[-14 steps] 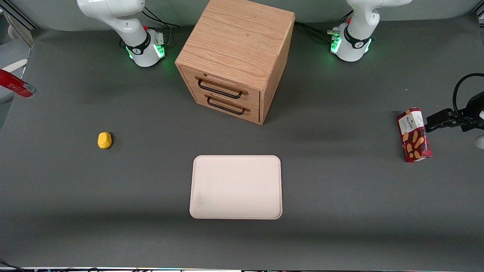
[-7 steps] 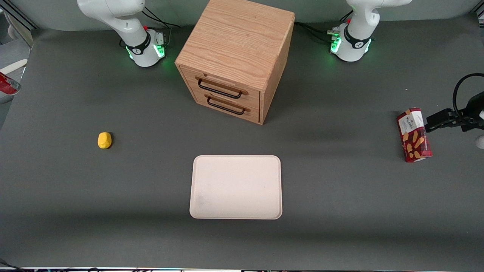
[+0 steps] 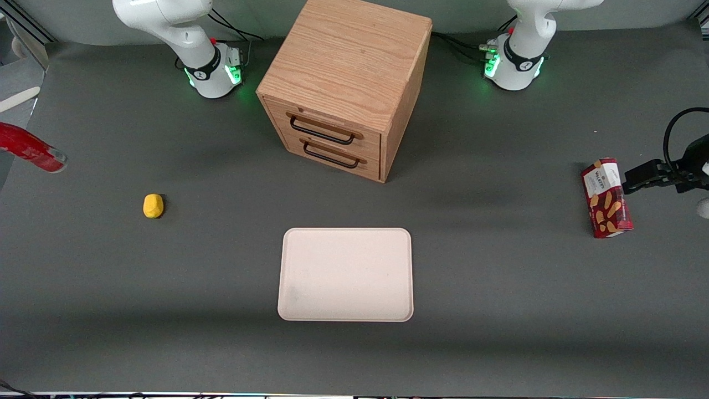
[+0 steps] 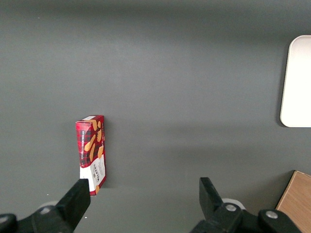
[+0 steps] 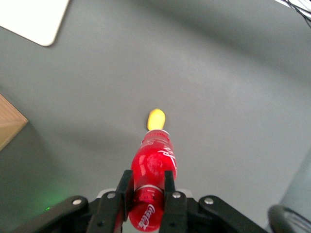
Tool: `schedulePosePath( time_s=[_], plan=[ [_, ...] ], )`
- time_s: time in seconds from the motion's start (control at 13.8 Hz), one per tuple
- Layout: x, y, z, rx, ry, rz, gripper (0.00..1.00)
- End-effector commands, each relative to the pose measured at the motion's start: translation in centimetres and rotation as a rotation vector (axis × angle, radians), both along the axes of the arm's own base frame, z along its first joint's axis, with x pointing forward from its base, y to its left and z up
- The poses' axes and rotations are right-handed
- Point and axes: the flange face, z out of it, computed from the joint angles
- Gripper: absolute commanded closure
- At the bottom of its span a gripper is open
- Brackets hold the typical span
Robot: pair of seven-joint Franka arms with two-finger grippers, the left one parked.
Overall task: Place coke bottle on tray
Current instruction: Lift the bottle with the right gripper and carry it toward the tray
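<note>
Transport step. The coke bottle (image 3: pixel 30 148), held aloft at the working arm's end of the bench (image 3: pixel 166 343), is clamped in the tool (image 5: pixel 146 191); yellow lump (image 3: pixel 153 205) below. Next move, by judgement: carry it over the tray (image 3: pixel 346 274), lower, release. Cabinet (image 3: pixel 346 83) stands clear.

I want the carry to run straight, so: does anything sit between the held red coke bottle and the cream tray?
The gripper, at the working arm's end of the table, clamps the slim red coke bottle. Only the small yellow lump lies roughly between it and the flat cream tray; a raised carry should clear it.
</note>
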Motion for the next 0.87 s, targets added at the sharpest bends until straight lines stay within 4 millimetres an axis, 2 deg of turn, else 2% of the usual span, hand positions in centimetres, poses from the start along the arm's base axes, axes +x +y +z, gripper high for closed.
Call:
schedulePosePath(
  time_s=[0.0,0.22,0.43,0.58,0.72,0.8],
  plan=[
    [3.6,6.2,1.4,0.027,0.010,-0.050,1.00],
    [6.4,13.7,-0.1,0.062,0.035,-0.124,1.00],
    [8.3,22.1,-1.3,0.051,0.041,-0.194,1.00],
    [9.4,27.0,-2.8,0.044,0.050,-0.264,1.00],
    [10.1,31.6,-4.2,0.042,0.051,-0.330,1.00],
    [10.5,33.1,-4.8,0.038,0.052,-0.365,1.00]
  ],
)
